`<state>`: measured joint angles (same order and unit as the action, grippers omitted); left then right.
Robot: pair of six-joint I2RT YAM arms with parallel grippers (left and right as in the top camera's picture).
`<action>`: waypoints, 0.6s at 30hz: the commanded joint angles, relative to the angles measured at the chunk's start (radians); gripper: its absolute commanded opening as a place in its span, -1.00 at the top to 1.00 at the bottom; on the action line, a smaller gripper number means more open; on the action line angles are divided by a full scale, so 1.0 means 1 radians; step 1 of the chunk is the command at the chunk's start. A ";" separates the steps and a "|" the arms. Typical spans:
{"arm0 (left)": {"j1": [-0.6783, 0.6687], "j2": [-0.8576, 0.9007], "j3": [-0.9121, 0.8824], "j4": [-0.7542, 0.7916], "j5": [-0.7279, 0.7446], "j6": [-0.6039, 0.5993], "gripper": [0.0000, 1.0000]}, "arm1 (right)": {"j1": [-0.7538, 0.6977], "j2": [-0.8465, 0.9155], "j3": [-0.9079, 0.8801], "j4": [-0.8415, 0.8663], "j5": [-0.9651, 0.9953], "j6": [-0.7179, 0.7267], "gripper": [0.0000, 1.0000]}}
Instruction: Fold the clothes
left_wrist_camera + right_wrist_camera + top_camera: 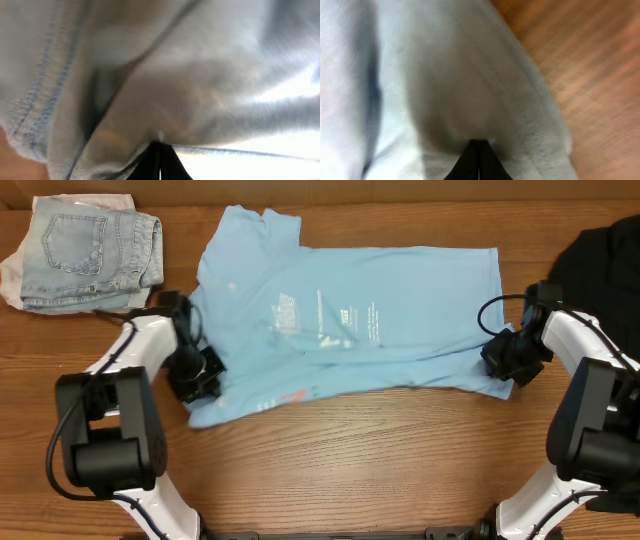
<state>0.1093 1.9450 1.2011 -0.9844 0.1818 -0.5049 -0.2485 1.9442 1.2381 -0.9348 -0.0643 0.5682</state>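
1. Nearest, bare brown wood of the table [350, 470] runs between the two arm bases
2. Just beyond it, the left gripper [203, 375] sits at the near left corner of the sky-blue T-shirt [400, 310]; its wrist view shows the dark fingertips [170, 167] closed together on a pinch of blue cloth, with a stitched hem at the left
3. Opposite, the right gripper [503, 360] is at the shirt's near right edge, jaws likewise clamped on the fabric; wood grain shows past the cloth's edge in its wrist view
4. Between them the sky-blue T-shirt lies spread sideways across the middle of the table, creased, with small white print near its centre and a little red lettering by the near edge
5. Farther back, at the far left, denim shorts [90, 255] lie folded with the back pocket up on a pale cloth [15, 275], apart from the shirt
6. At the far right edge a black T-shirt [605, 250] lies bunched and partly out of view
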 commanded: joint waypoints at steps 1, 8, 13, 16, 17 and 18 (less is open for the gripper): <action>0.089 0.039 -0.052 -0.052 -0.177 -0.059 0.91 | -0.040 0.006 0.017 -0.040 0.083 0.000 0.92; 0.188 -0.102 -0.041 -0.067 -0.191 -0.068 0.91 | -0.061 0.005 0.099 -0.140 0.101 0.000 0.92; 0.183 -0.226 -0.003 -0.095 -0.188 -0.040 0.90 | -0.056 -0.029 0.136 -0.183 0.108 0.000 0.92; 0.164 -0.278 0.015 -0.117 -0.184 -0.033 0.68 | -0.042 -0.080 0.139 -0.195 0.095 -0.001 0.92; 0.157 -0.291 0.016 -0.119 -0.177 -0.033 0.56 | -0.034 -0.099 0.139 -0.196 0.070 -0.021 0.92; 0.150 -0.300 0.016 -0.118 -0.162 -0.030 0.47 | -0.025 -0.116 0.139 -0.193 0.024 -0.064 0.92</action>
<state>0.2806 1.6875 1.1938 -1.1000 0.0139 -0.5426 -0.2996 1.9152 1.3502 -1.1316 0.0166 0.5591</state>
